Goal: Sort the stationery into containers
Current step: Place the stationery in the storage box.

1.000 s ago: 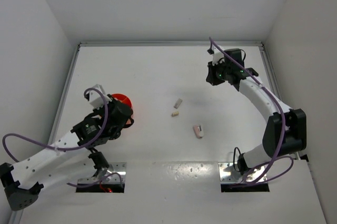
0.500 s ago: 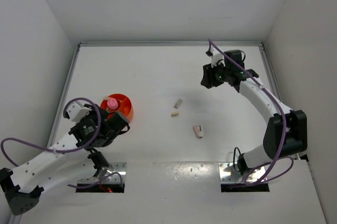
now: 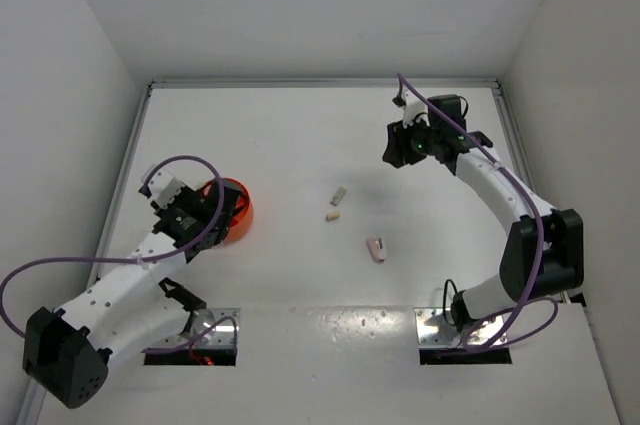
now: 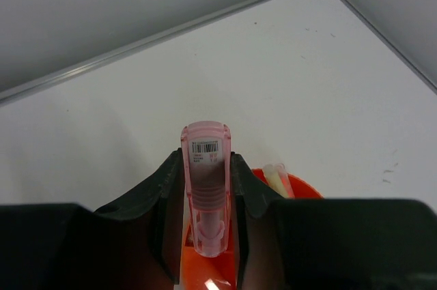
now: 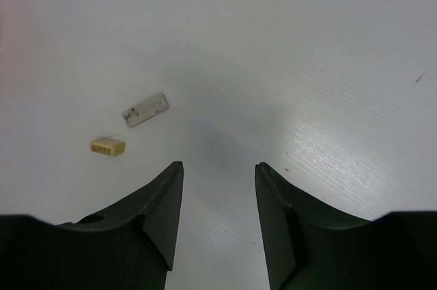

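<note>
Pink capped cylinder (image 4: 206, 198) pinched in left tool (image 4: 205, 166), right tool (image 5: 218, 175) parted midway

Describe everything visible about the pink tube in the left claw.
The translucent pink plastic tube has a dark core, a barcode label near its rounded end and ribbed bands lower down. It is clamped lengthwise between the left claw's black fingers, its labelled end jutting past them, over the round orange plastic bowl.

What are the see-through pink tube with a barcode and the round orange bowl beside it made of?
The see-through pink tube looks like glossy clear-tinted plastic: light passes through its walls and a dark core shows inside. The round orange bowl seems smooth moulded plastic, judging by its even bright colour and thin rim, though that's a guess.
</note>
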Controlling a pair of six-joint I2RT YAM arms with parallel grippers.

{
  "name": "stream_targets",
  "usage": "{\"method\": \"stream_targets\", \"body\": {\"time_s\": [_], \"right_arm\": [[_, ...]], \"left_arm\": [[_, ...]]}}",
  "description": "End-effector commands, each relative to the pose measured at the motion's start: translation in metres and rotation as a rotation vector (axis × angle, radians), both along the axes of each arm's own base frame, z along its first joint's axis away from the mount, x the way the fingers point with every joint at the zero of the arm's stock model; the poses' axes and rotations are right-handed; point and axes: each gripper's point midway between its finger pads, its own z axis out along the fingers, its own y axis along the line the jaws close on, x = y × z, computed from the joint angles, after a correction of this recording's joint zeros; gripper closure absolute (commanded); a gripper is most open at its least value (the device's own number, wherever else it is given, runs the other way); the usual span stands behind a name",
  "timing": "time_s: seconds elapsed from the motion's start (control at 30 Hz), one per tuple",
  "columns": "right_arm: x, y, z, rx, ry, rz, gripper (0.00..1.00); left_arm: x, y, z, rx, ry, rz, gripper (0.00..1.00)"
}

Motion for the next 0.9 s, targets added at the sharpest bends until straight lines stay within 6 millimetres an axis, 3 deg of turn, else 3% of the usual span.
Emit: {"method": "stream_targets", "body": {"time_s": [0.0, 0.33, 0.63, 0.87], "right_arm": [[0.0, 0.001, 0.017, 0.02, -0.058, 0.018, 0.53], [0.003, -0.002, 0.019, 0.022, -0.067, 0.009, 0.53], [0.003, -0.002, 0.019, 0.022, -0.067, 0.009, 0.53], [0.003, -0.002, 0.019, 0.022, -0.067, 0.009, 0.53]], "left_arm": [[0.022, 0.003, 0.007, -0.015, 0.003, -0.058, 1.0], [0.049, 0.008, -0.019, -0.048, 0.107, -0.086, 1.0], [0.053, 0.006, -0.037, -0.055, 0.163, -0.113, 1.0], [0.05, 0.011, -0.05, -0.066, 0.19, -0.092, 0.86]]}}
